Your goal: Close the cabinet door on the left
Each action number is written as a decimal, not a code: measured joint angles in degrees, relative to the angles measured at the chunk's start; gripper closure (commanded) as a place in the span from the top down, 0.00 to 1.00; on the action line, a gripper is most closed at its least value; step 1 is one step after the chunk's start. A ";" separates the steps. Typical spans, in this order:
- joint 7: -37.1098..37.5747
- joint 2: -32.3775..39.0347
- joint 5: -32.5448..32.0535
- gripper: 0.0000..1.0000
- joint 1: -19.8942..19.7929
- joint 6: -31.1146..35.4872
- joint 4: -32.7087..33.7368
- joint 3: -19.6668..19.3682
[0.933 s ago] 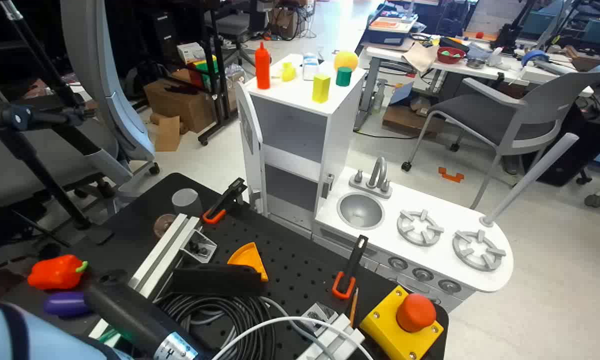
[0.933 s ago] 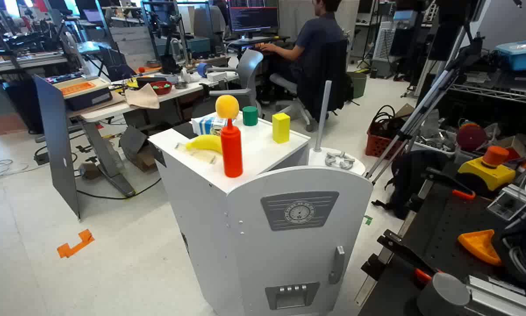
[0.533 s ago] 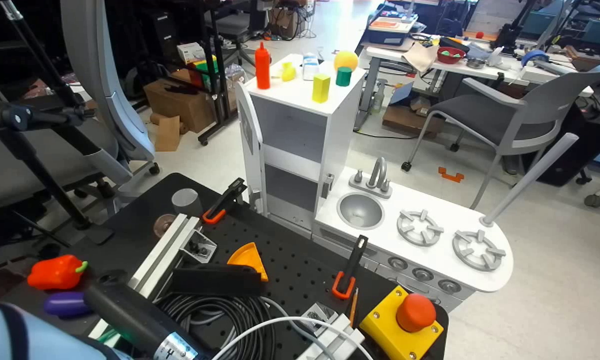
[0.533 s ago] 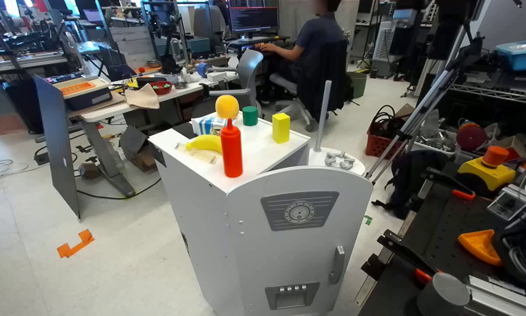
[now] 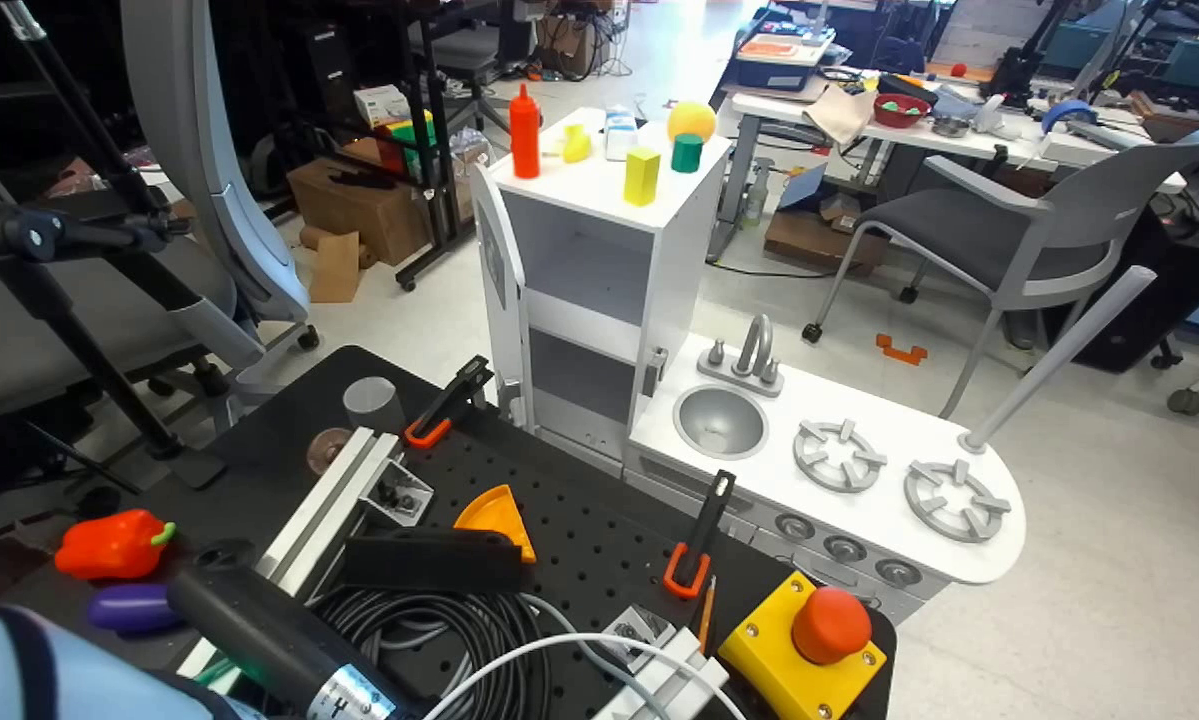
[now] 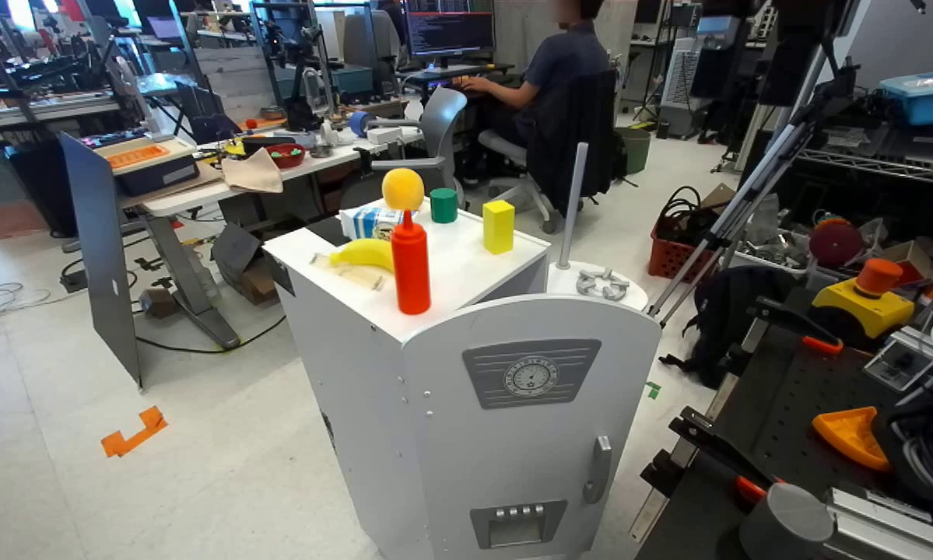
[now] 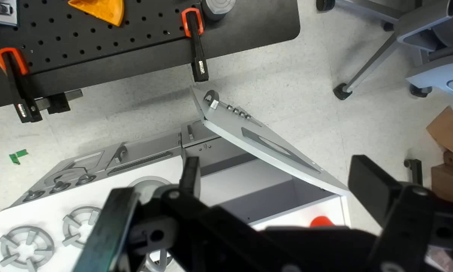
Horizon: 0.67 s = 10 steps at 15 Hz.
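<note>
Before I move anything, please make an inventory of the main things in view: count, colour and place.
cabinet: 1, white and grey, beside counter
cabinet door: 1, grey, standing open
counter: 1, white, beside cabinet
sink: 1, grey, in counter
burners: 2, grey, on counter
bottle: 1, red, atop cabinet
banana: 1, yellow, atop cabinet
carton: 1, white and blue, atop cabinet
ball: 1, yellow, atop cabinet
block: 1, yellow, atop cabinet
cylinder: 1, green, atop cabinet
worktop: 1, black, near cabinet
wedge: 1, orange, on worktop
clamps: 2, black and orange, worktop edge
stop button: 1, red and yellow, on worktop
pepper: 1, red, lower left in an exterior view
person: 1, dark top, background
gripper: 1, black, open, in wrist view
</note>
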 measured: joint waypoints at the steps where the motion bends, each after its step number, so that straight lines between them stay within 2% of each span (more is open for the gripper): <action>1: 0.00 0.00 0.00 1.00 0.00 0.00 0.00 0.00; 10: 0.25 1.88 0.00 1.00 0.07 -0.10 -0.43 0.53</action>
